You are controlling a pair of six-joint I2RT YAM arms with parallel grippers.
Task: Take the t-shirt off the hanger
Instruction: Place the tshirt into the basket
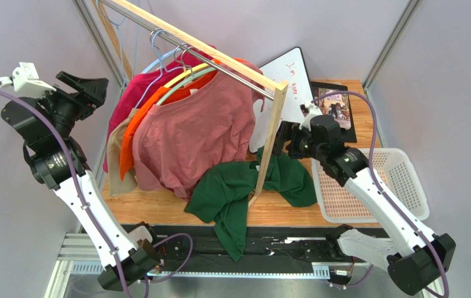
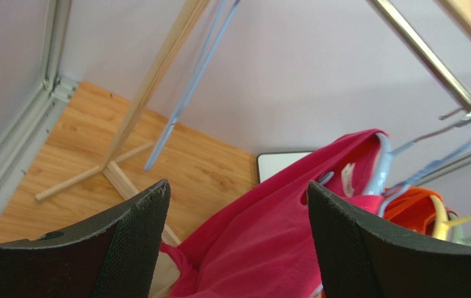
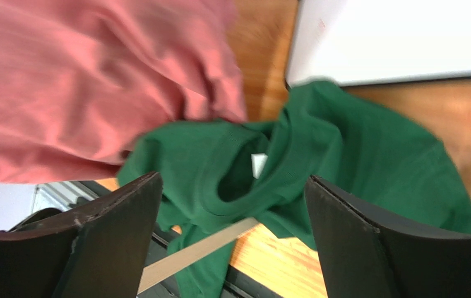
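A green t-shirt (image 1: 238, 189) lies crumpled on the table, draped over the rack's foot and the front edge; the right wrist view shows its collar (image 3: 269, 164). A salmon-pink t-shirt (image 1: 200, 133) hangs on a pale green hanger (image 1: 185, 84) at the front of the rail. Orange (image 1: 133, 139), beige and magenta (image 1: 133, 93) shirts hang behind it. My right gripper (image 1: 284, 141) is open and empty, just right of the rack post, above the green shirt. My left gripper (image 1: 85, 87) is open and empty, raised left of the magenta shirt (image 2: 281, 236).
A wooden clothes rack (image 1: 272, 133) with a metal rail (image 1: 176, 37) spans the table. A white basket (image 1: 368, 186) stands at the right. A whiteboard (image 1: 288, 81) and a picture book on a black board lie at the back. An empty light-blue hanger (image 2: 188, 93) hangs at the rail's far end.
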